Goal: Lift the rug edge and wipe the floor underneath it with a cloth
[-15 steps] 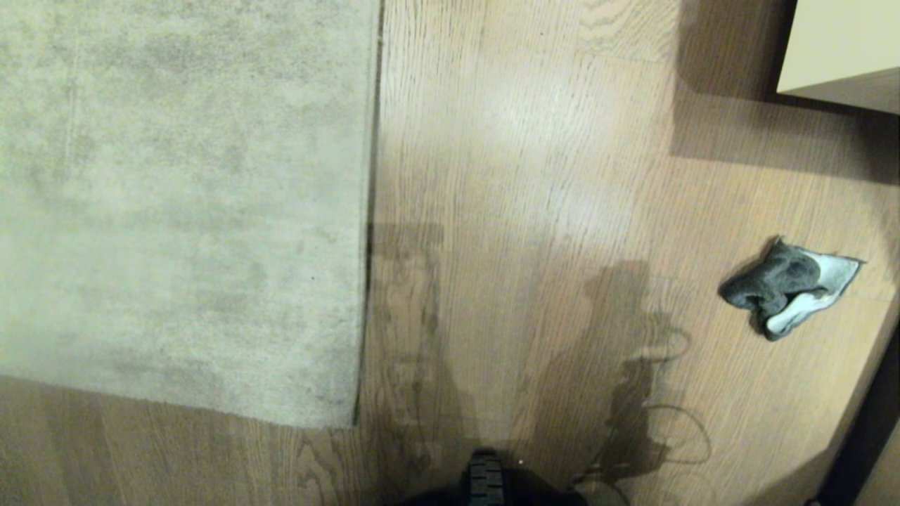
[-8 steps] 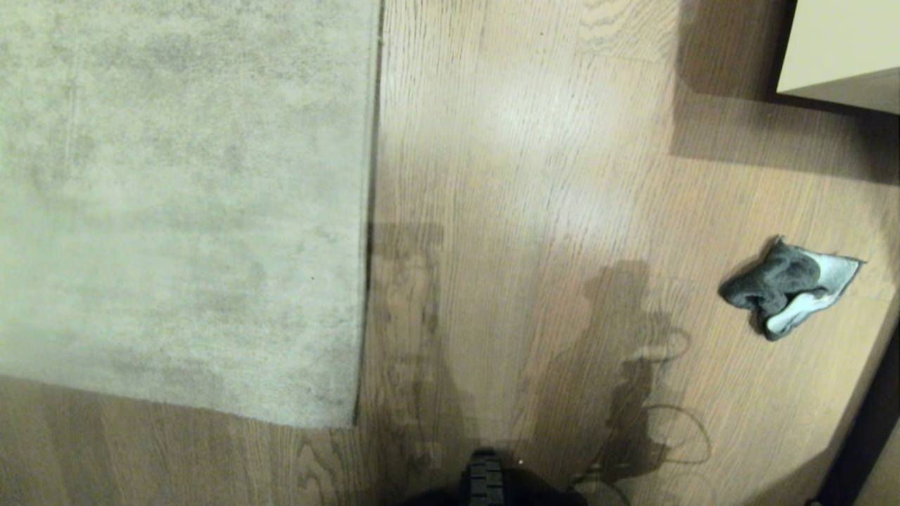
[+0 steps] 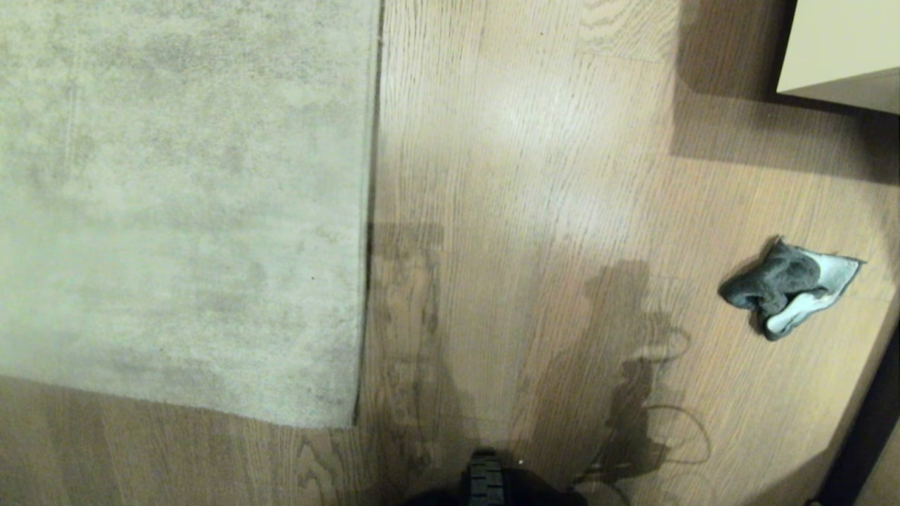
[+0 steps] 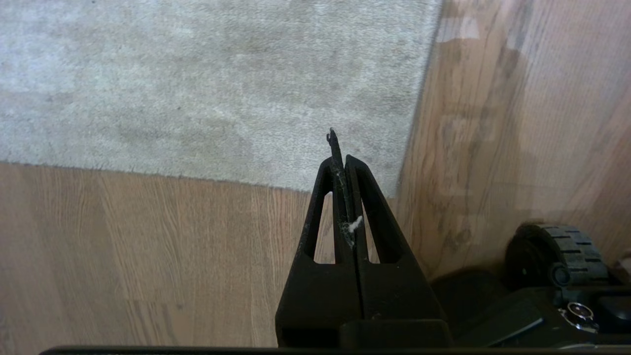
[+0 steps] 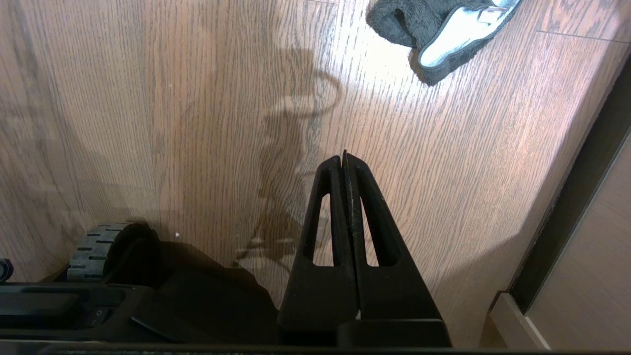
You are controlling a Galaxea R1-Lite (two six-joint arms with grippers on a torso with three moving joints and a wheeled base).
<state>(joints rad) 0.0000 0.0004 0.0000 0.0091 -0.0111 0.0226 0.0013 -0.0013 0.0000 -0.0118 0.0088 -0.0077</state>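
A pale grey-beige rug (image 3: 183,204) lies flat on the left of the wooden floor (image 3: 520,183), and its straight rug edge (image 3: 370,211) runs down the middle of the head view to a near corner (image 3: 354,422). The crumpled dark grey-green cloth (image 3: 787,284), pale on its underside, lies on the planks at the right. Neither arm shows in the head view. My left gripper (image 4: 340,157) hangs shut and empty above the rug's corner (image 4: 394,190). My right gripper (image 5: 343,157) hangs shut and empty over bare planks, well short of the cloth (image 5: 436,29).
A pale cabinet (image 3: 840,53) stands at the far right, and a dark furniture edge (image 3: 868,422) borders the floor at the near right. My base wheel (image 3: 485,478) shows at the bottom centre. Shadows of my arms fall on the planks.
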